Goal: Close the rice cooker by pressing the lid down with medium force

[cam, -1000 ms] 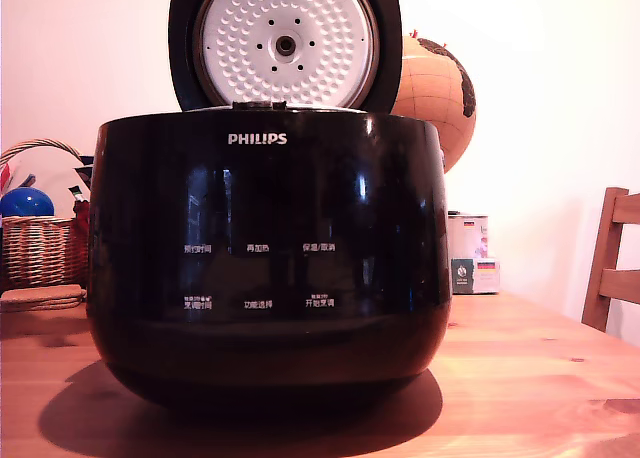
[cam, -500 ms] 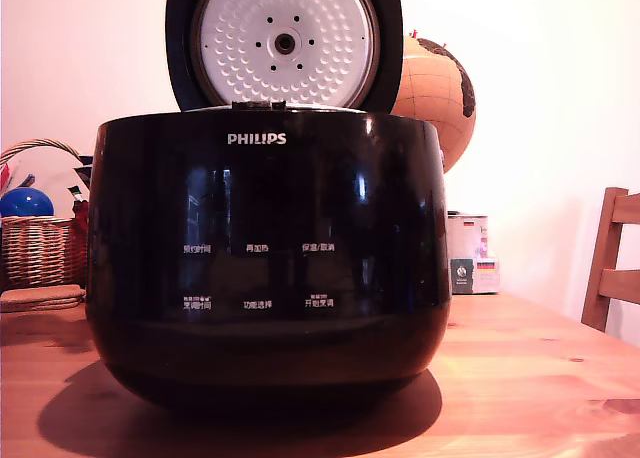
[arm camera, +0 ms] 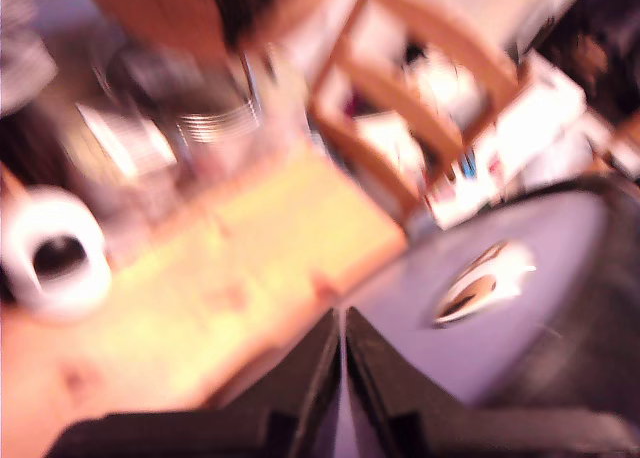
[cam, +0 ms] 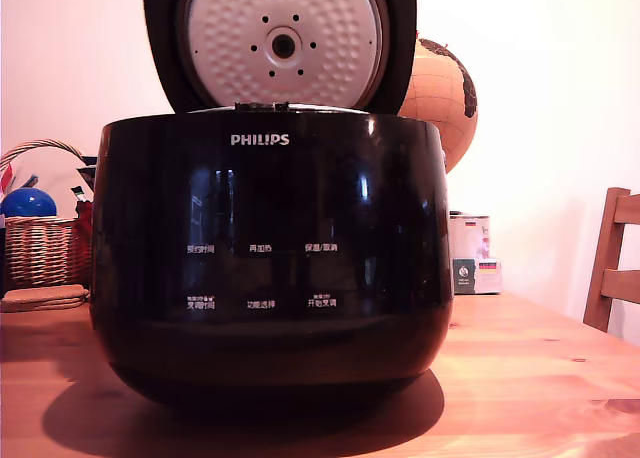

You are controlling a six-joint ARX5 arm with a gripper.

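White "PHILIPS" on rice cooker (cam: 270, 268) front; small Chinese button labels beneath.

Rice cooker (cam: 270, 268) body was glossy black, smooth, mirror-like with reflections. Above it, the lid (cam: 280, 43) showed a white dimpled metal-looking underside inside a glossy black rim. The table (cam: 540, 388) under the cooker was warm, smooth wood with visible grain. Left of the cooker in the exterior view, a woven wicker basket (cam: 40, 243); right of it, a wooden chair (cam: 612, 263). Gripper (arm camera: 342, 348) fingers looked matt black, blurred.
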